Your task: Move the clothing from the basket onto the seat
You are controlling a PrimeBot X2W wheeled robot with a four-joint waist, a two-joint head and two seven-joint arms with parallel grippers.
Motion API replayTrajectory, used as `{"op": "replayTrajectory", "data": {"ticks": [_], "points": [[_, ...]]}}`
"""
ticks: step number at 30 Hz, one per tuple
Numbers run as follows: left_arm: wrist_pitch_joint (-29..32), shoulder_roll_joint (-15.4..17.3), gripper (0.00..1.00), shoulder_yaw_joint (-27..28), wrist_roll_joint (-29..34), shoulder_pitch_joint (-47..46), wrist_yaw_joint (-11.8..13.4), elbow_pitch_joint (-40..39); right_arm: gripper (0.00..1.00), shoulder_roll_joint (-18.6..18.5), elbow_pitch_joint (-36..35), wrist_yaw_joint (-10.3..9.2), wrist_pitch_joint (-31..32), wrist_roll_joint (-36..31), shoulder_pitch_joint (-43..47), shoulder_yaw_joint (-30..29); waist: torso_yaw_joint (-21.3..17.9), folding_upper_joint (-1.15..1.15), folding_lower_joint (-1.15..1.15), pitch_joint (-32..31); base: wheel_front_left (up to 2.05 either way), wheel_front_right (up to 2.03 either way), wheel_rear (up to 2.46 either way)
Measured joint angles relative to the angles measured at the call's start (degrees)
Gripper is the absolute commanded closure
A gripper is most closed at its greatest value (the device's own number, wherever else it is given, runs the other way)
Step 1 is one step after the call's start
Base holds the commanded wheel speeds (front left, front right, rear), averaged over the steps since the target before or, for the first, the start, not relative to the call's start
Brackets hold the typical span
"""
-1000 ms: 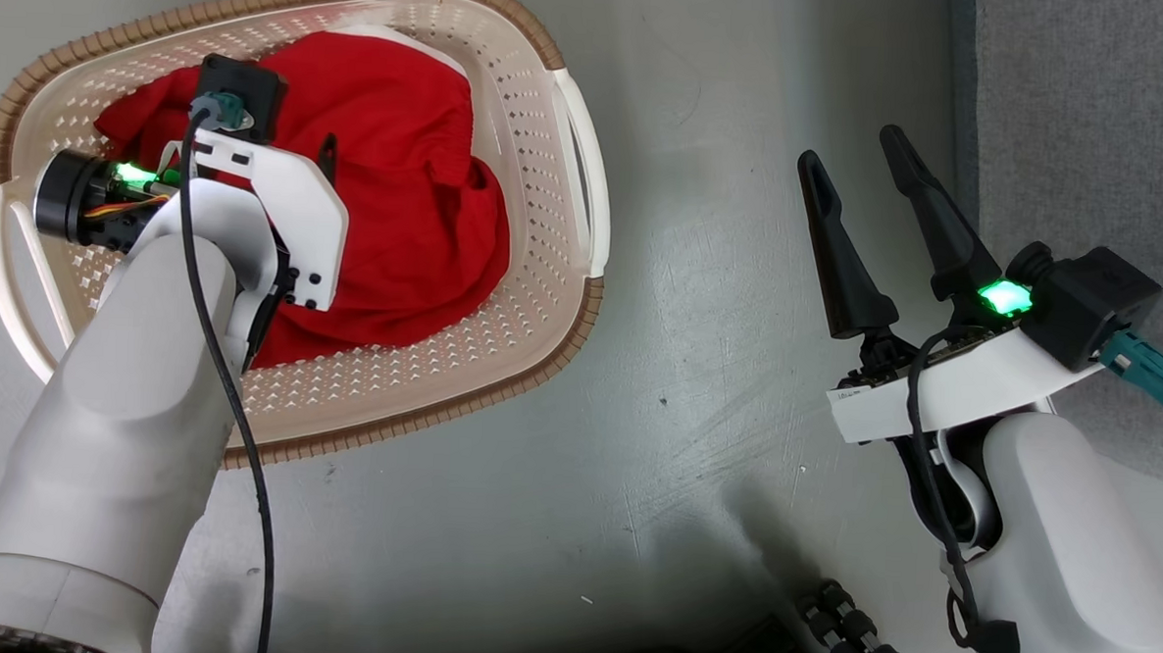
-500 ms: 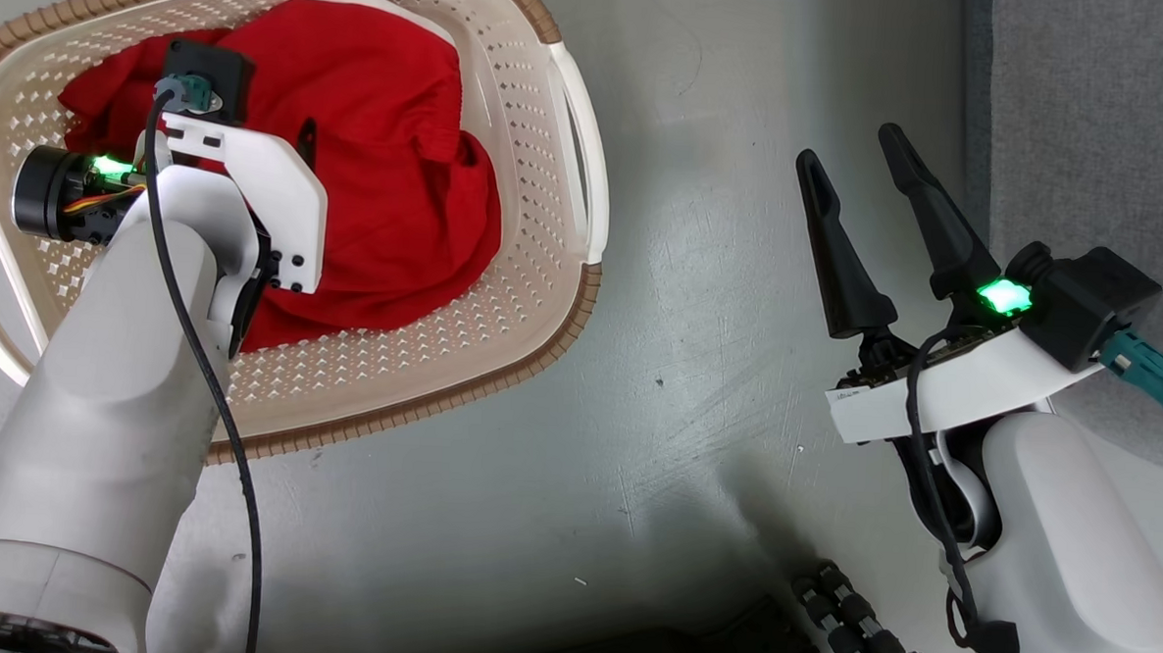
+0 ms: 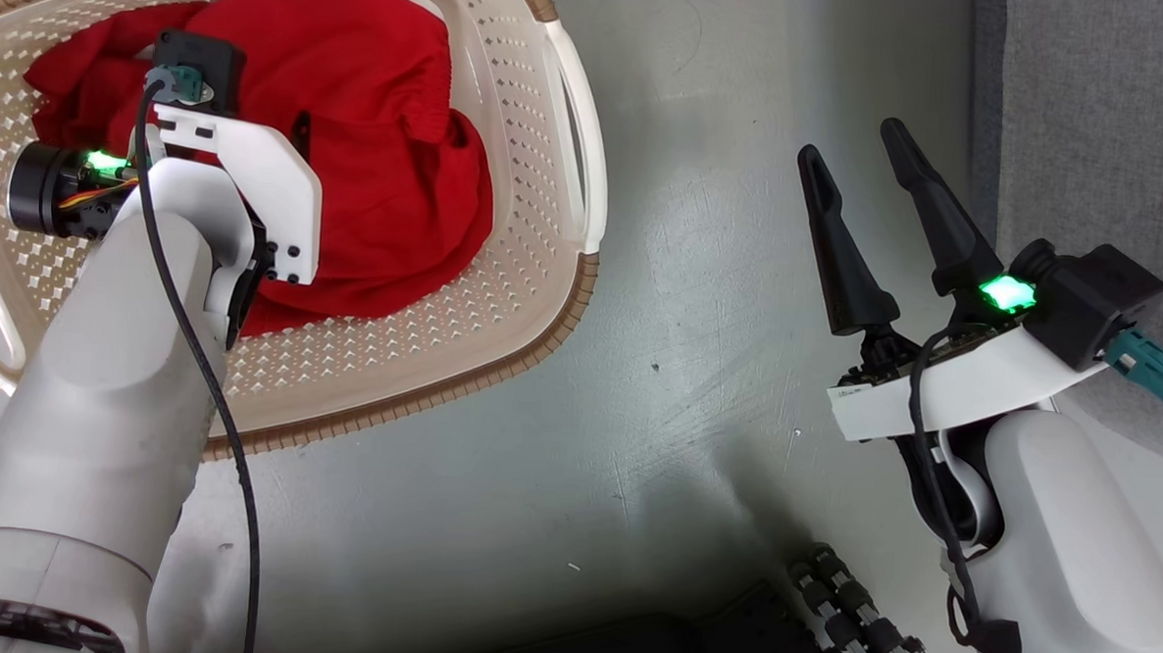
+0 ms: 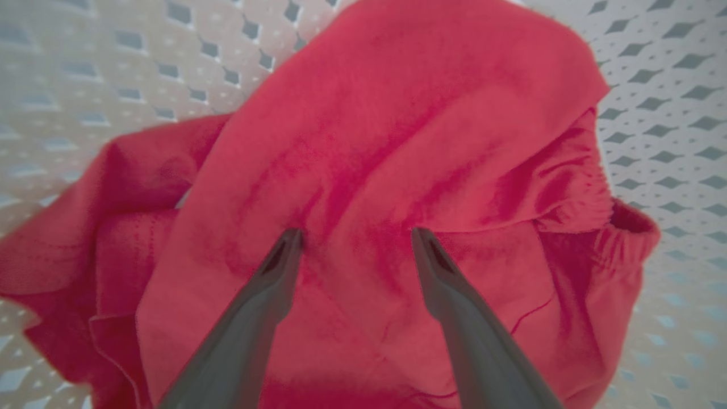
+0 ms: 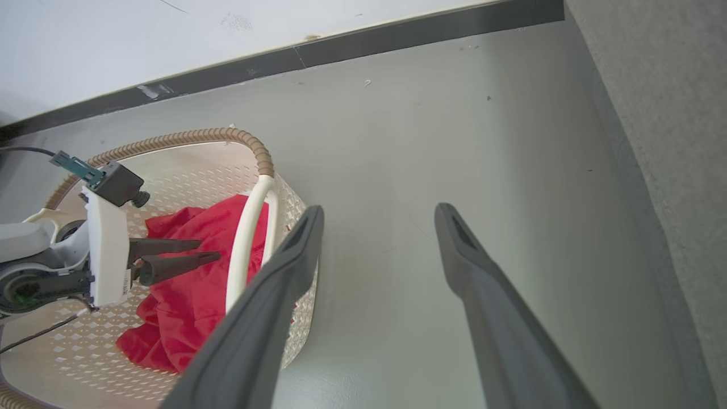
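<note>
The clothing (image 3: 392, 161) lay as a crumpled red heap inside the basket (image 3: 532, 216), in the upper left of the head view, with the basket standing on the grey floor (image 3: 696, 390). The left gripper (image 4: 356, 233) was lowered into the basket over the heap. In the left wrist view its two fingers stood spread apart, holding nothing. Their tips were right at the red cloth near the middle of the frame, though whether they pressed into it could not be told. A gathered, elasticated edge of the garment showed at the right of that view. The right gripper (image 3: 848, 142) hung at the right of the head view over bare floor, fingers parted and empty. It was well apart from the basket and just left of the seat (image 3: 1111, 114), whose grey fabric ran down the upper right corner. In the right wrist view the basket's white handle (image 5: 250, 244) stood at centre left, with red cloth behind it.
</note>
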Motion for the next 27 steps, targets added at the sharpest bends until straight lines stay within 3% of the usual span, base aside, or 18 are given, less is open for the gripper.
{"op": "replayTrajectory", "data": {"ticks": [8,9,10,13,15,18,20,27], "points": [[-1.04,-0.01,0.0,0.19,-0.09,-0.91,-0.01,1.29,0.0,0.01,-0.41,0.0,0.0,0.0,-0.01,-0.21,-0.5,0.0,0.0,0.97,0.0,0.0,0.0],[-1.12,0.0,0.12,0.19,-0.09,-0.91,-0.02,1.48,0.0,0.01,-0.46,0.0,0.0,0.0,-0.01,-0.21,-0.57,0.0,0.0,1.04,0.0,0.0,0.0],[-1.2,0.01,0.35,0.19,-0.09,-0.92,-0.03,1.72,0.0,0.01,-0.53,0.0,0.0,0.0,-0.01,-0.23,-0.64,0.0,0.0,1.1,0.0,0.0,0.0],[-1.63,0.0,0.51,0.16,-0.09,-0.92,-0.24,2.45,0.0,0.02,-0.62,0.0,0.0,0.0,0.02,-0.57,-0.85,0.0,0.0,1.21,0.0,0.0,0.0],[-1.85,-0.03,0.52,0.14,-0.1,-0.92,-0.25,2.76,0.0,0.02,-0.65,0.0,0.0,0.0,0.13,-0.92,-0.95,0.0,0.0,1.22,0.0,0.0,0.0],[-2.19,-0.04,0.65,-0.01,-0.1,-0.92,-0.31,3.38,0.0,0.02,-0.67,0.0,0.0,0.0,0.26,-1.16,-1.08,0.0,0.0,1.18,0.0,0.0,0.0],[-2.66,-0.04,0.99,-0.13,-0.1,-0.92,-0.33,3.8,0.0,0.02,-0.68,0.0,0.0,0.0,0.29,-1.25,-1.14,0.0,0.0,1.13,0.0,0.0,0.0],[-3.92,-0.14,1.0,-0.76,0.05,-1.48,-0.78,4.47,0.0,0.02,-0.81,0.0,0.0,0.0,0.29,-1.75,-1.08,0.0,0.0,0.96,0.0,0.0,0.0]]}}
